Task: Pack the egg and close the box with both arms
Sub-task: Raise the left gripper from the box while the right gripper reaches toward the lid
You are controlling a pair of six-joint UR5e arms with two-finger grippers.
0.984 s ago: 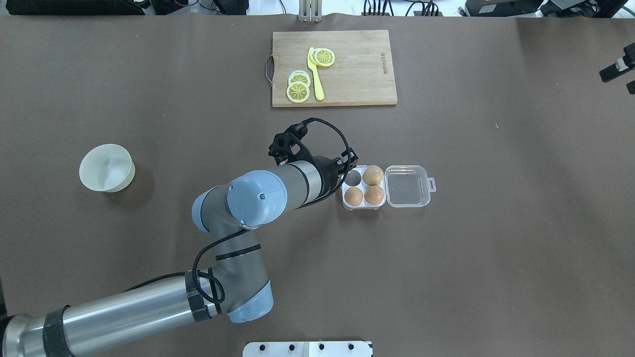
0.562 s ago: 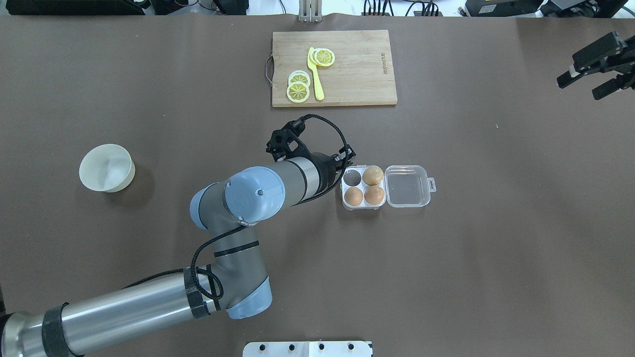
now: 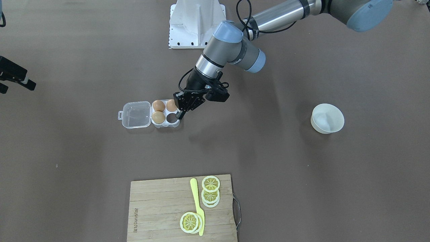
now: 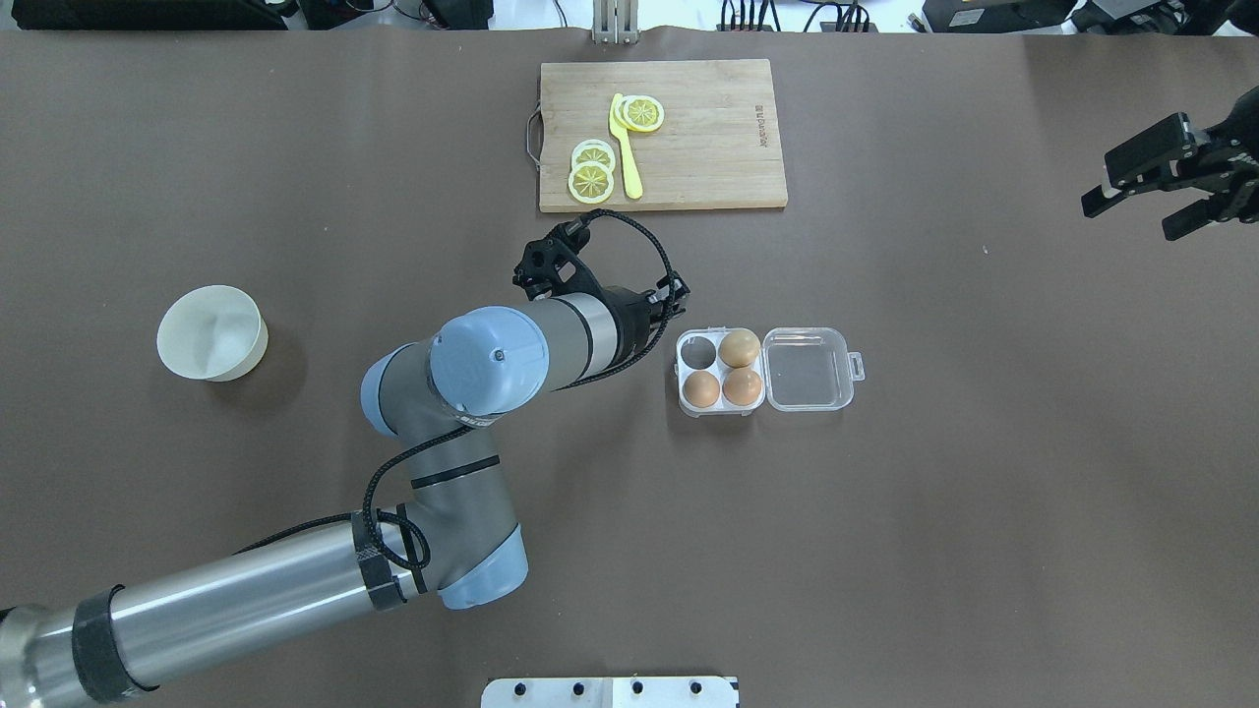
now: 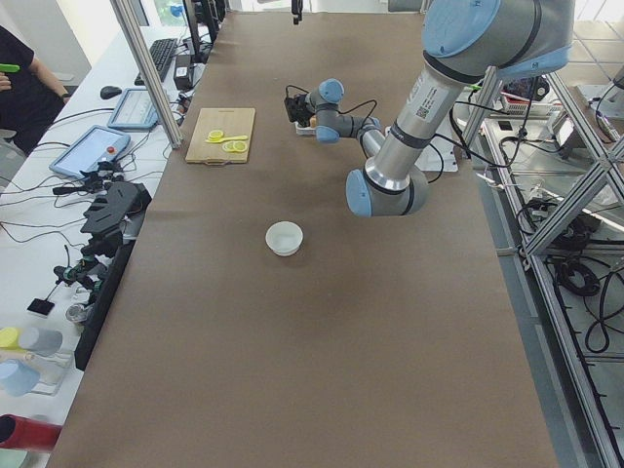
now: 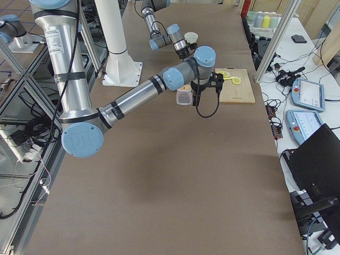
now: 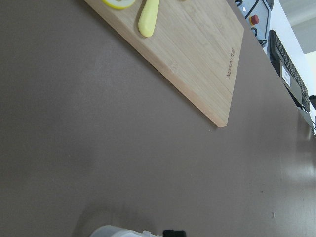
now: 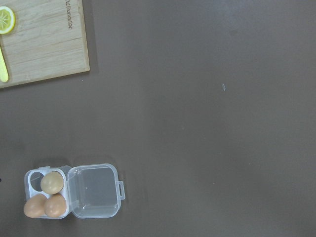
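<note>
The clear box (image 4: 805, 370) lies open on the table, its lid flat on the side toward my right arm. Two orange-brown eggs (image 4: 701, 389) (image 4: 743, 386) fill the cells nearest me. A paler tan egg (image 4: 739, 347) sits behind them, beside one empty cell (image 4: 699, 350). My left gripper (image 3: 181, 112) hangs just off the box's edge by the empty cell, shut and holding nothing. My right gripper (image 4: 1126, 221) is open and empty, high at the table's far right. The right wrist view shows the box (image 8: 96, 191) from above. The left wrist view shows only its edge (image 7: 118, 231).
A white bowl (image 4: 211, 332) stands at the left and looks empty. A wooden cutting board (image 4: 708, 138) at the far middle holds lemon slices (image 4: 591, 177) and a yellow knife (image 4: 626, 147). The white base plate (image 4: 610, 691) is at the near edge.
My left arm has drawn back to the left, away from the box. My right gripper has come in from the right edge toward the table. The eggs and box have not moved.
</note>
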